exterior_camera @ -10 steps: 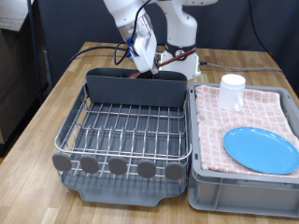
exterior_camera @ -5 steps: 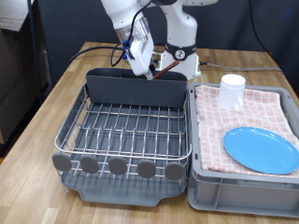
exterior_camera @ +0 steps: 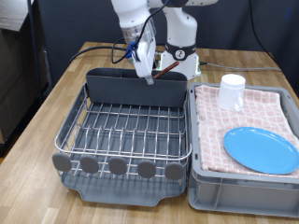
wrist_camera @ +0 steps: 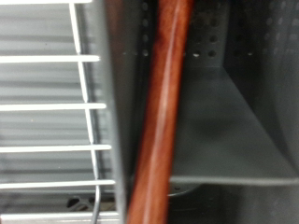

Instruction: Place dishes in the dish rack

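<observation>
My gripper [exterior_camera: 148, 73] hangs just above the dark grey caddy [exterior_camera: 135, 89] at the far edge of the dish rack [exterior_camera: 126, 131]. In the wrist view the reddish-brown wooden spoon [wrist_camera: 159, 112] stands lengthwise inside the caddy [wrist_camera: 224, 121], beside the silver rack wires [wrist_camera: 47, 112]. No fingers show in the wrist view, so a grip on the spoon is not visible. The light-blue plate [exterior_camera: 262, 149] and the white cup [exterior_camera: 232, 91] sit in the crate at the exterior view's right.
The grey crate [exterior_camera: 243, 191] lined with pink checkered cloth [exterior_camera: 271, 107] touches the rack's right side. Round dark discs [exterior_camera: 117, 166] line the rack's near edge. The robot base [exterior_camera: 182, 61] and cables stand behind the caddy on the wooden table [exterior_camera: 37, 121].
My gripper has barely shifted over the caddy. Plate and cup have not moved.
</observation>
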